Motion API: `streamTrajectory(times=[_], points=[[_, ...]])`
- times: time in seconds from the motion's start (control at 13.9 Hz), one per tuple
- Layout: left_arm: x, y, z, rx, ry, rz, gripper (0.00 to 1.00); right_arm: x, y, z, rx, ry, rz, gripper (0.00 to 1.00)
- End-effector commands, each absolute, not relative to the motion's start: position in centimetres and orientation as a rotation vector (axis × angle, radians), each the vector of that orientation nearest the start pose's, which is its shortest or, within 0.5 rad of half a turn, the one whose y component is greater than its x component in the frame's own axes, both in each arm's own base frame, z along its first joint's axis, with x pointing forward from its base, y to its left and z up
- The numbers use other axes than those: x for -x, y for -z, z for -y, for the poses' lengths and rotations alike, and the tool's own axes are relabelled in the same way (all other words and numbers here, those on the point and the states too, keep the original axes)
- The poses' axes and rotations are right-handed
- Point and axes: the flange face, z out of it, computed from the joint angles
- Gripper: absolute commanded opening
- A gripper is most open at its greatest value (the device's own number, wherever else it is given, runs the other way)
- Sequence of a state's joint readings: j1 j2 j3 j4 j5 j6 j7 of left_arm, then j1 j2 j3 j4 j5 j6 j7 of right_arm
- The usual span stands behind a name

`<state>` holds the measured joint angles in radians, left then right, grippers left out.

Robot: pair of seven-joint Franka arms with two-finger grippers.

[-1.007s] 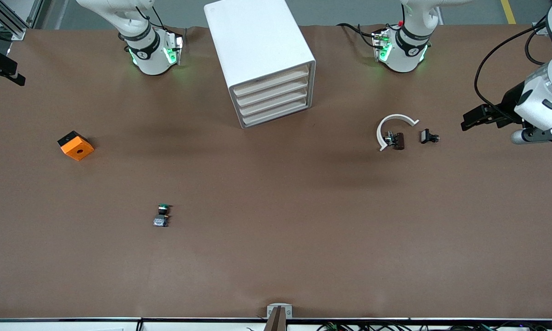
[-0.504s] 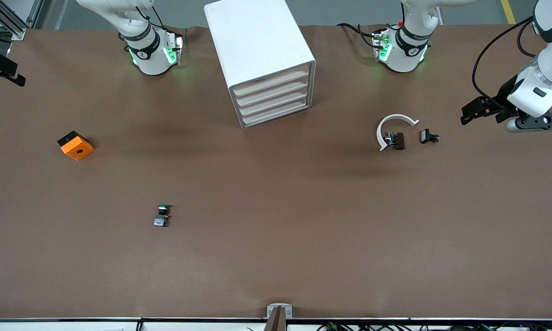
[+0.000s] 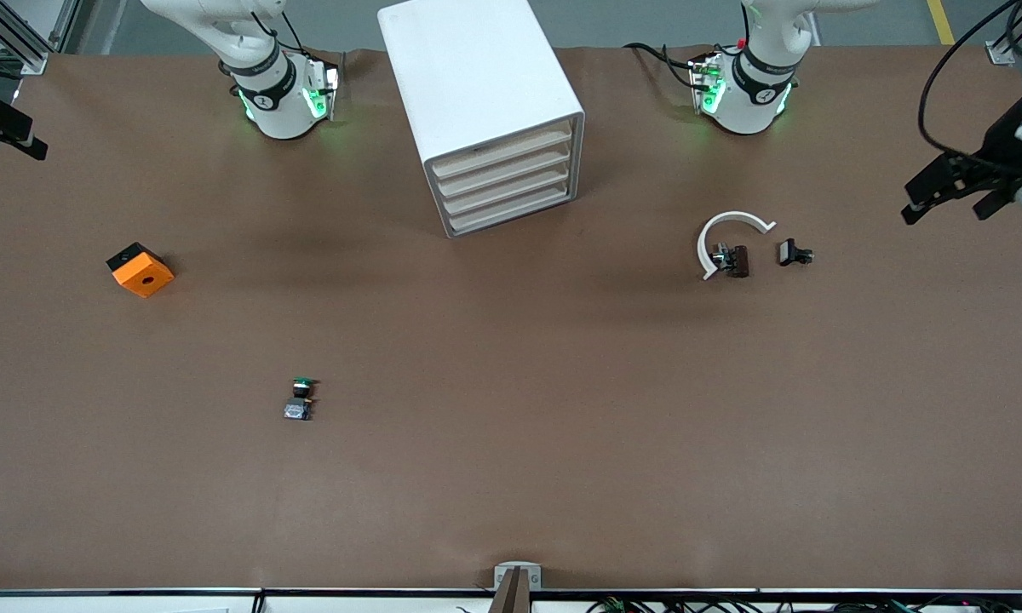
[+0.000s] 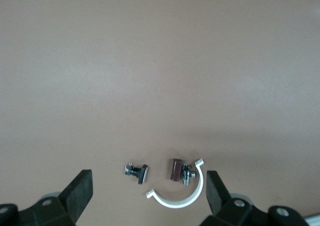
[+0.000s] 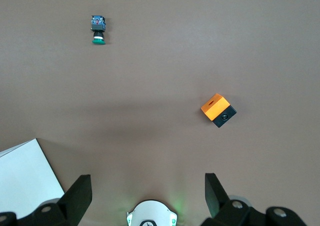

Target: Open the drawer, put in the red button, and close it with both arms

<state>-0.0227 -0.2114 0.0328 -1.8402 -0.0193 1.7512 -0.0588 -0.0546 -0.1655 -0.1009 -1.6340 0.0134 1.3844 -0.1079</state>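
Pincer, left [image 3: 945, 204]: jaws fully apart, holding nothing; you see it in the air over the bench [image 3: 511, 477] at the left arm's end.
Pincer, right [image 5: 147, 191]: jaws fully apart, holding nothing, high above its own arm's base.
Red button [image 3: 737, 260]: lies on the bench inside a white curved clip [image 3: 726, 228], toward the left arm's end; a small black part [image 3: 794, 253] sits just beside it.
Drawers [image 3: 502, 183]: you find all four shut in the cabinet [image 3: 468, 77].
Green button [image 3: 300, 398]: nearer the front camera, well apart.
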Motion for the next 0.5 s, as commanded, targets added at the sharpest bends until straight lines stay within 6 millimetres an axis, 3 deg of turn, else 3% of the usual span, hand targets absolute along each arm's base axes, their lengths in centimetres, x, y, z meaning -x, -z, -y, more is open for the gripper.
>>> streamTrajectory(times=[0.0, 0.29, 0.43], points=[[-52.3, -64.6, -0.2, 3.162, 0.113, 0.076, 1.00, -47.2, -67.1, 7.8, 3.095, -0.110, -0.088, 1.00], [-52.3, -64.7, -0.1, 3.161, 0.111, 0.085, 1.00, -47.2, -67.1, 7.7, 3.099, -0.111, -0.086, 1.00], [-52.0, -64.7, 1.0, 3.148, 0.092, 0.051, 1.00, -47.2, -67.1, 7.7, 3.100, -0.111, -0.084, 1.00]])
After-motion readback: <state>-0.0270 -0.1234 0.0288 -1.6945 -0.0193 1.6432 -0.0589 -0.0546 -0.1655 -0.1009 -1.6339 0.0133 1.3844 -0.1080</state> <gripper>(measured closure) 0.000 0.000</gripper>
